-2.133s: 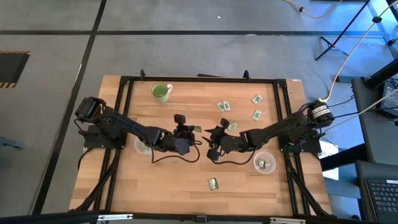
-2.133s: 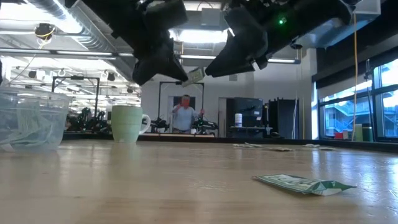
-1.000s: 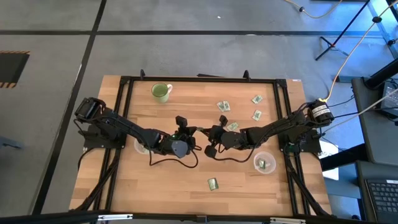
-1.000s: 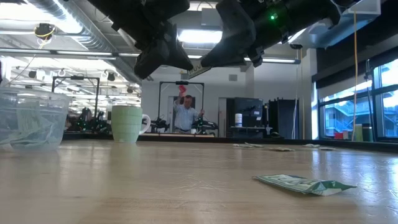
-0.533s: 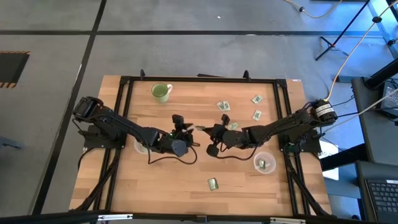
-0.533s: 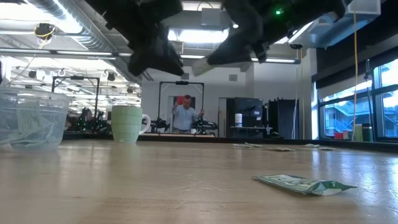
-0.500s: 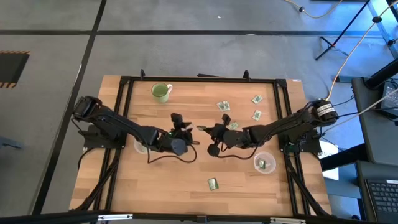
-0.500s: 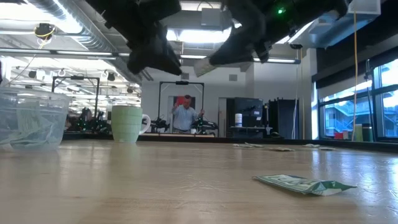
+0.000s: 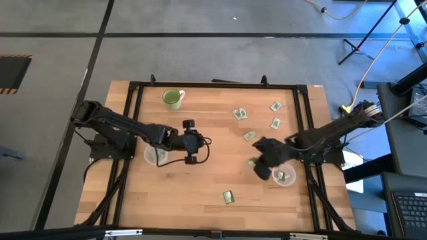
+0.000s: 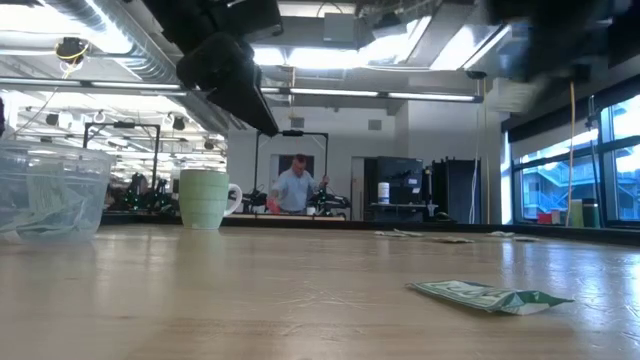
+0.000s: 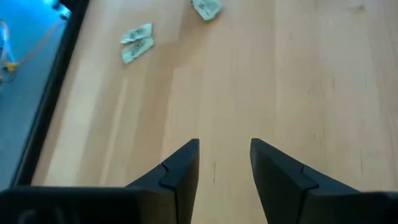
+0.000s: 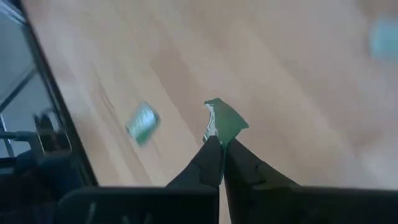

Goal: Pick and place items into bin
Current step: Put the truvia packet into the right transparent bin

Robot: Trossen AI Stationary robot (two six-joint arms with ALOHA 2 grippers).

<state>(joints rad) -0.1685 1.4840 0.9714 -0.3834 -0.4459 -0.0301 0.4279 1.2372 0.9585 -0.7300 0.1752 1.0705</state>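
Observation:
My right gripper [image 12: 221, 149] is shut on a small green-and-white packet [image 12: 222, 121]. In the high view it [image 9: 255, 165] hangs over the table, just left of the clear bin [image 9: 283, 176] at the right, which holds a packet. My left gripper [image 11: 224, 149] stands open with nothing between its fingers, above the table's middle [image 9: 197, 141]. Loose packets lie flat on the wood: several at the far right [image 9: 275, 123] and one near the front edge [image 9: 229, 197]. A second clear bin [image 9: 155, 155] sits under the left arm. My right gripper pinches the packet by its lower edge [image 12: 217, 134] between its two fingertips. The fingers slant down toward the table. The packet sticks out past the fingertips, lifted clear of the table.
A light-green mug [image 9: 173, 99] stands at the far left of the table. In the low view, one packet [image 10: 490, 295] lies close to the camera and the left bin [image 10: 50, 190] stands at the left. A person stands in the room behind.
The two grippers met above the table's middle with the packet between them. My left gripper opened, let go and drew back toward the left. My right gripper, shut on the packet, swung quickly toward the table's right and near side, turning as it went, up to the right bin.

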